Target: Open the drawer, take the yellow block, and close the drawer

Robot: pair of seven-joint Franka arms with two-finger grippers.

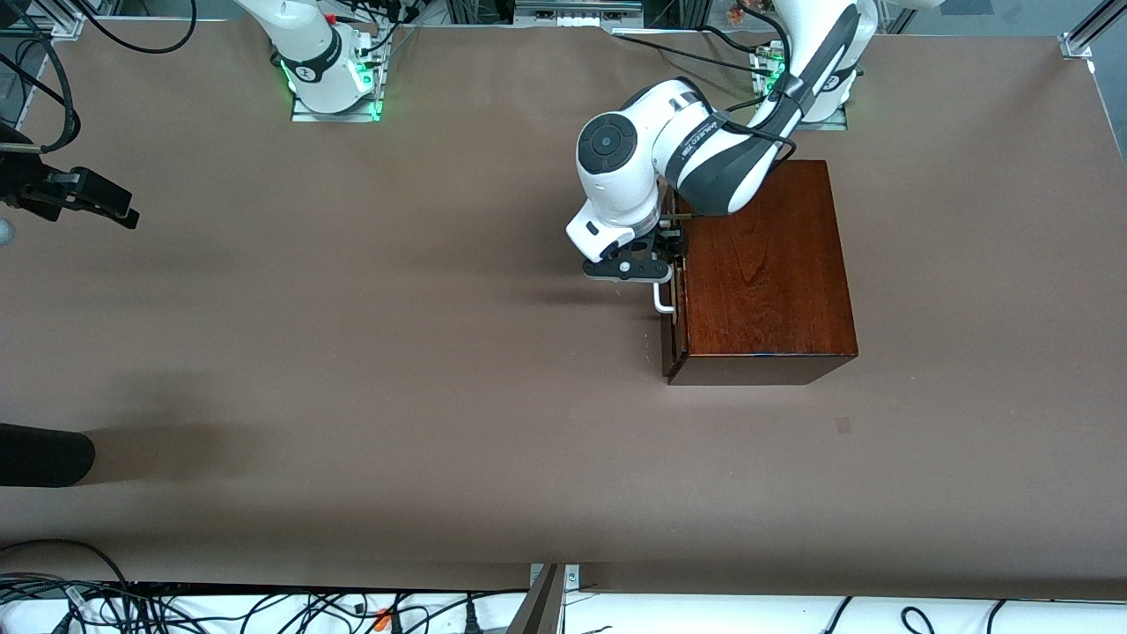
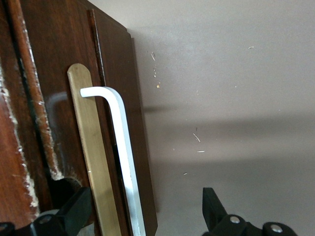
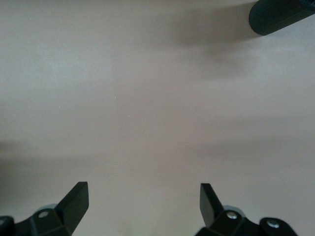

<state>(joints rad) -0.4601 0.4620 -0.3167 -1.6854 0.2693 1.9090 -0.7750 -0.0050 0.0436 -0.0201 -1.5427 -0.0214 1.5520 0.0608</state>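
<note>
— Nearest the camera, what is seen?
— Bare brown counter [image 1: 440, 370] is seen, with a dark rounded object [image 1: 40, 455] at its edge toward the right arm's end. Farther from the camera, toward the left arm's end, a wooden box [image 1: 766, 273] is set.

— Where is the drawer placed relative to the fingers?
— The drawer [image 1: 673, 304] is found shut, its front flush with the box. The left gripper [image 1: 671, 251] is held at that front, over the white handle [image 2: 123, 162]. In the left wrist view the handle bar is seen between the spread fingers [image 2: 74, 211]; one is beside the box front, the other over the counter, and the bar is not pinched.

— And the yellow block?
— It cannot be seen in any view.

— What of the right gripper?
— The right gripper [image 3: 142, 196] is held waiting over bare counter at the right arm's end, its fingers [image 3: 76, 199] released and nothing grasped.
</note>
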